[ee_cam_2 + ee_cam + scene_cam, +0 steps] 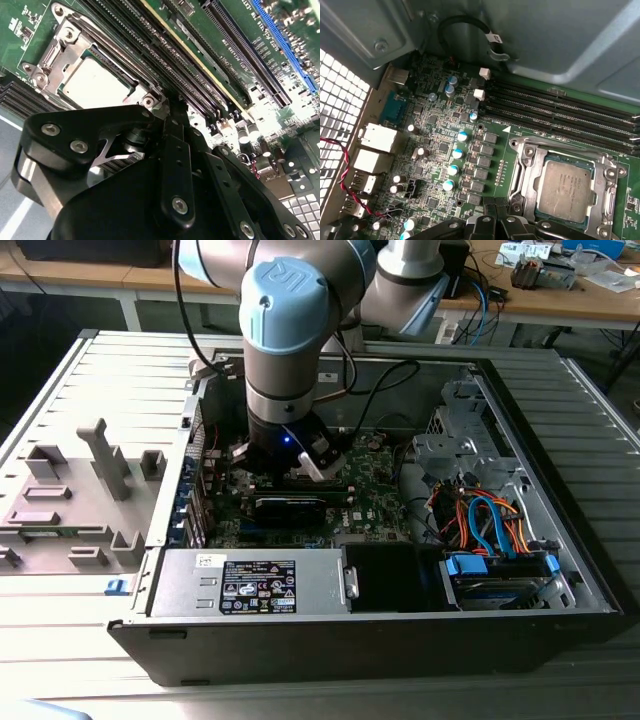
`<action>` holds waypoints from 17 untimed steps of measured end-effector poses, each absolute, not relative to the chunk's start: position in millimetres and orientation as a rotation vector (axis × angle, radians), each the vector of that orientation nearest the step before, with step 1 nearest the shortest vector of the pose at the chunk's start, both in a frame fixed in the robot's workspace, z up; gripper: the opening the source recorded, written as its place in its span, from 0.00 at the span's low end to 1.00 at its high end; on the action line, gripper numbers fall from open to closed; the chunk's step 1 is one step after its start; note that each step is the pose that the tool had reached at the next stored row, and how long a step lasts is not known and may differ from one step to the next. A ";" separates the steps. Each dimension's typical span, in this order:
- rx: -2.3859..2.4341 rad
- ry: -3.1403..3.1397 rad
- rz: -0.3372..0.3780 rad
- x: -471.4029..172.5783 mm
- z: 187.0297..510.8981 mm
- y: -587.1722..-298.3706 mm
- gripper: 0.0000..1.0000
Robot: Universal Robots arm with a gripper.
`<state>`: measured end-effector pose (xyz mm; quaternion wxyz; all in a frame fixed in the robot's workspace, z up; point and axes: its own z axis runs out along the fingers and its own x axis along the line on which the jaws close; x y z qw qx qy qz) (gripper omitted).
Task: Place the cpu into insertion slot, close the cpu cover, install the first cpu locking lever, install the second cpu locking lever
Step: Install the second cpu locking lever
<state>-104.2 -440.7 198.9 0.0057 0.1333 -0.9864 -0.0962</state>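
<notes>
The cpu (565, 186) is a flat grey square. It sits down inside the insertion slot (522, 150) on the green board (440, 145). The cpu cover (609, 197) is a shiny metal frame. It lies flat around the cpu, and the cpu's grey top shows through its square window. In the second wrist view the cpu (95, 82) looks pale and bright, with the cpu cover (52, 50) around it.

Long black memory slots (560, 112) run just beside the insertion slot. Small round parts with blue tops (454, 170) stand on the board on the other side of it.

The hand (495, 207) is just beside the edge of the cover, low over the board. Its two black fingers (489, 206) are pressed together and hold nothing.

In the exterior view the grey and blue arm (285, 330) reaches down into the open computer case (560, 540). The hand (285, 455) is close to the board there. A black card (290, 505) sits near it. Orange and blue wires (490, 520) lie toward the exterior view's right. The case rests on a grey desk (60, 570).
</notes>
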 end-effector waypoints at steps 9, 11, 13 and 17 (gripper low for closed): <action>0.417 -3.087 -0.297 -97.4 204.2 -442.0 0.11; 0.416 -3.085 -0.297 -88.8 204.4 -441.9 0.11; 0.416 -3.082 -0.297 -79.2 204.4 -441.4 0.11; 0.414 -3.077 -0.298 -61.2 204.4 -437.3 0.11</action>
